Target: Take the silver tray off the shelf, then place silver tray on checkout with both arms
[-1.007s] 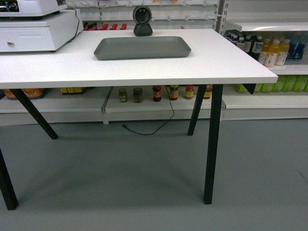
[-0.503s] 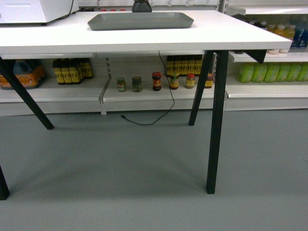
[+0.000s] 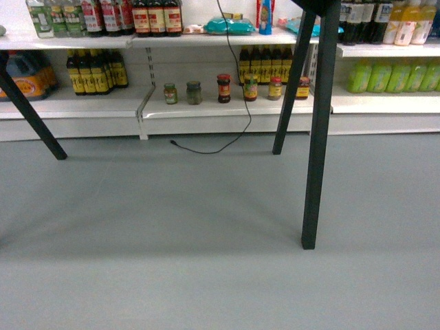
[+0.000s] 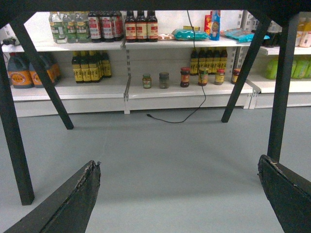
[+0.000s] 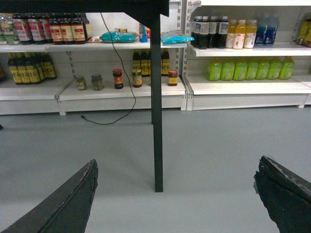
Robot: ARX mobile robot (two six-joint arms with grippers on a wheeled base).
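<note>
The silver tray is out of view in all three views. Of the checkout I see only its black angled legs [image 3: 317, 124] and the dark underside of its top [image 4: 146, 5], also across the top of the right wrist view [image 5: 82, 6]. My left gripper [image 4: 179, 164] is open low above the grey floor, with nothing between its fingers [image 4: 77, 194]. My right gripper [image 5: 176, 165] is open too and holds nothing, and a checkout leg [image 5: 156, 102] stands ahead of it. Neither gripper shows in the head view.
White shelf boards [image 3: 220, 110] behind the legs carry dark sauce bottles [image 3: 93, 69], small jars [image 3: 223, 88] and green drink bottles [image 3: 392, 75]. A black cable [image 3: 234, 130] hangs down and trails onto the grey floor [image 3: 172, 234]. Another leg [image 3: 31, 117] slants at the left.
The head view has sunk steadily: a second ago it showed the tray lying on the white tabletop, now only the legs, floor and lower shelves show.
</note>
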